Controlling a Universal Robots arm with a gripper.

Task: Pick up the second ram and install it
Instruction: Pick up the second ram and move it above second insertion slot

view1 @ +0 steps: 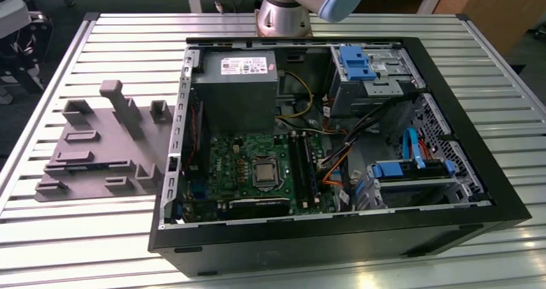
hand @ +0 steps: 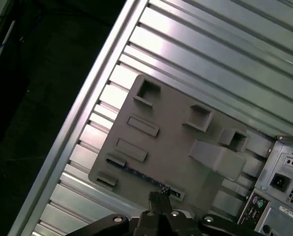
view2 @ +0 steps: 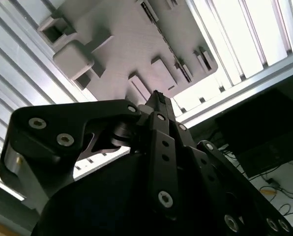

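Hovering over the tray (hand: 171, 142), the gripper (hand: 159, 196) has its fingers pressed together with nothing between them. Both wrist views show the tips meeting in one narrow point. In the second wrist view that point sits in front of the tray's raised blocks, and the gripper looks clear of the tray, not touching it.

The ram (hand: 136, 174) lies in the tray as a thin dark-blue strip along one tray edge, between two small raised blocks. In the first wrist view the gripper tips line up close to one end of the strip. In the exterior view the ram (view1: 75, 168) is a short blue streak in the tray's near part, toward the exterior view's left and well apart from the case (view1: 341, 228).

The tray rests flat on the slatted metal table (view1: 128, 39), just beside the open case on the exterior view's left. The case lies on its side with its panel off, and the green motherboard (view1: 230, 167) faces up inside it. Whether a stick already sits in the dark slots beside the square silver chip cannot be told. The arm (view1: 286, 11) rises behind the case at the table's far edge.
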